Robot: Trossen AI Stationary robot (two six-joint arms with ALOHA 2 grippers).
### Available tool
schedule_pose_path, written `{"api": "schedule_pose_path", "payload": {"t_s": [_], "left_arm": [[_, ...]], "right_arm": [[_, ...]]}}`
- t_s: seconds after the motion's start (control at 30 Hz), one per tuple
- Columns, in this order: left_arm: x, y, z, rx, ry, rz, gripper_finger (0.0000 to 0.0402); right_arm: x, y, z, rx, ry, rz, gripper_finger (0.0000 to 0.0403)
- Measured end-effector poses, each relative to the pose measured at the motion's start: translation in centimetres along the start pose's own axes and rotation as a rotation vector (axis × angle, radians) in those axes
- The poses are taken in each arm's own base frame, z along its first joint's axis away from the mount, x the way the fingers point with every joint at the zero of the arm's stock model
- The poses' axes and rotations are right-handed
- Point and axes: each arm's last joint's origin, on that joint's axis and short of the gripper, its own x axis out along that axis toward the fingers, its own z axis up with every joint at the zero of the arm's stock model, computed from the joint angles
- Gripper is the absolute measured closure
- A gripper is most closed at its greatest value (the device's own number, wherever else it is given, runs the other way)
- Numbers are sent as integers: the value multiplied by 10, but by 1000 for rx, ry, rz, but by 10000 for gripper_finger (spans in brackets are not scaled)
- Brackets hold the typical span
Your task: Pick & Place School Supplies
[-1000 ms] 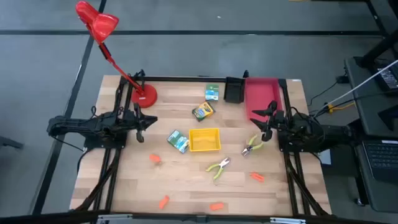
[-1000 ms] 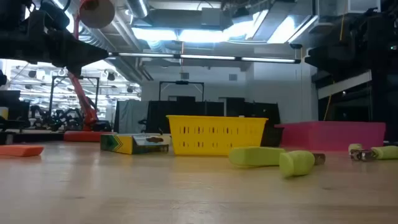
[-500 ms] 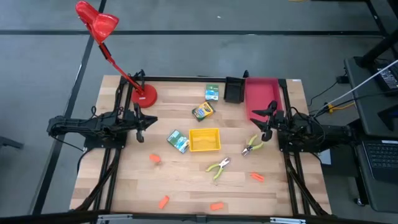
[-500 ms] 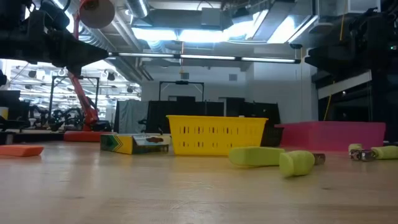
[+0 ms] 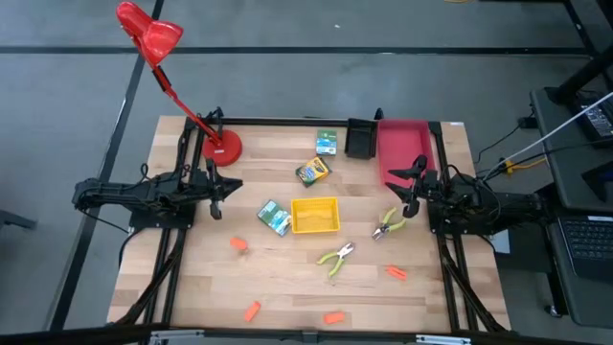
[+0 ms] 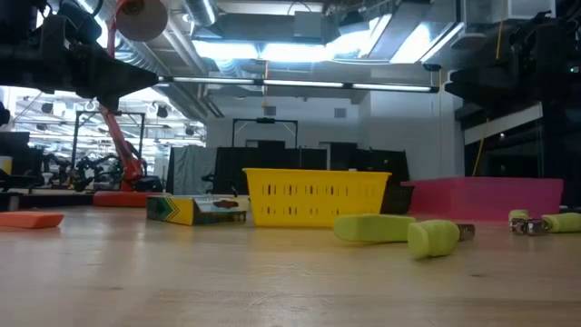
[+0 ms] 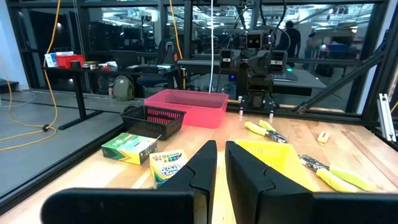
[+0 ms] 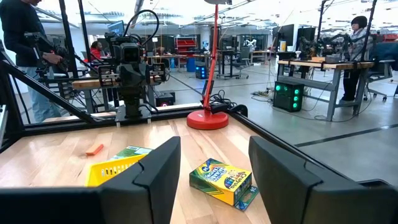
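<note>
Three printed boxes lie flat on the wooden table: one at the far edge [image 5: 328, 144], one nearer the middle [image 5: 312, 172], one left of the yellow tray [image 5: 274, 218]. Two yellow-green-handled tools lie right of and in front of the tray [image 5: 389, 223] [image 5: 337, 257]. Several orange pieces are scattered toward the near edge [image 5: 238, 244] [image 5: 396, 273]. My left gripper [image 5: 226, 187] hovers at the table's left side, shut down to a thin slit [image 7: 221, 163]. My right gripper [image 5: 408, 188] hovers at the right side, open [image 8: 214, 155]. Neither touches anything.
A yellow tray [image 5: 315, 228] sits mid-table. A red tray [image 5: 403, 150] and a black bin [image 5: 360, 139] stand at the far right edge, and the red lamp's base [image 5: 221, 147] at the far left. A black frame borders the table. People show in the room beyond.
</note>
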Motion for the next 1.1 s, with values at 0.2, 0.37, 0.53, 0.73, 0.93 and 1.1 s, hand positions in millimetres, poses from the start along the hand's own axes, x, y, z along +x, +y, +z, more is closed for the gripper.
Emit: {"api": "schedule_pose_path", "payload": {"t_s": [0.2, 0.37, 0.53, 0.73, 0.93, 1.1], "left_arm": [[0, 0, 0, 0, 0, 0, 370], [0, 0, 0, 0, 0, 0, 370], [0, 0, 0, 0, 0, 0, 370], [0, 0, 0, 0, 0, 0, 370], [0, 0, 0, 0, 0, 0, 370], [0, 0, 0, 0, 0, 0, 370]], "right_arm": [[0, 0, 0, 0, 0, 0, 207], [0, -1, 7, -46, -74, -26, 207], [-1, 1, 15, 672, -132, 81, 207], [8, 2, -12, 1270, 124, -87, 207], [15, 4, -29, 1569, 271, -236, 207], [18, 2, -36, 1603, 225, -368, 207]]}}
